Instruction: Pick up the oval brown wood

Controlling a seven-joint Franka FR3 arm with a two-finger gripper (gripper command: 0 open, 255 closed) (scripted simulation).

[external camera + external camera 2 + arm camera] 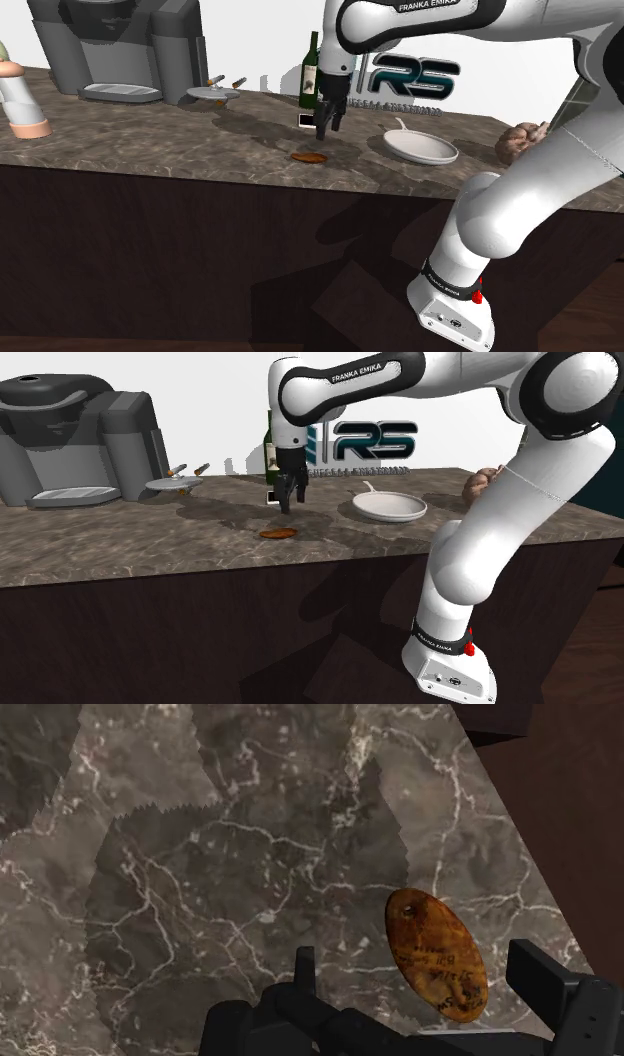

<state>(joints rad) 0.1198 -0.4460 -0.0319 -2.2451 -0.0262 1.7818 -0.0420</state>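
Note:
The oval brown wood [309,157] [278,533] lies flat on the dark marble counter [150,145], close to its front edge. My black gripper [328,131] [290,504] hangs a short way above the counter, just behind the wood and slightly toward the shoulder view's right. In the wrist view the wood [437,954] shows orange-brown with a small hole at one end, lying between my two fingers [305,972]. The gripper [420,976] is open, and the fingers do not touch the wood.
A dark wine bottle [311,70] stands right behind the gripper. A white pan [421,147] lies to the shoulder view's right, with a brown lump [518,140] beyond it. A grey coffee machine [120,45] and small model starship sit at the left.

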